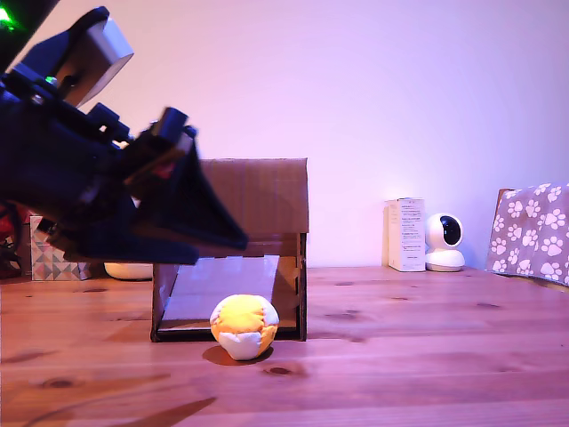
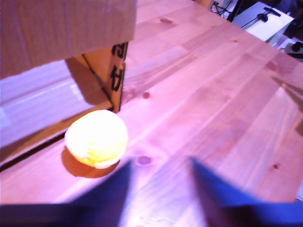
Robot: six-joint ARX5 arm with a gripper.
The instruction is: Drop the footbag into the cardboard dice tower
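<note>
gripper (image 2: 161,189) hangs open, empty; footbag (image 1: 244,326) on table before cardboard dice tower (image 1: 258,196).

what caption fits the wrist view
Open tool above the table, footbag resting at the cardboard dice tower opening.
</note>
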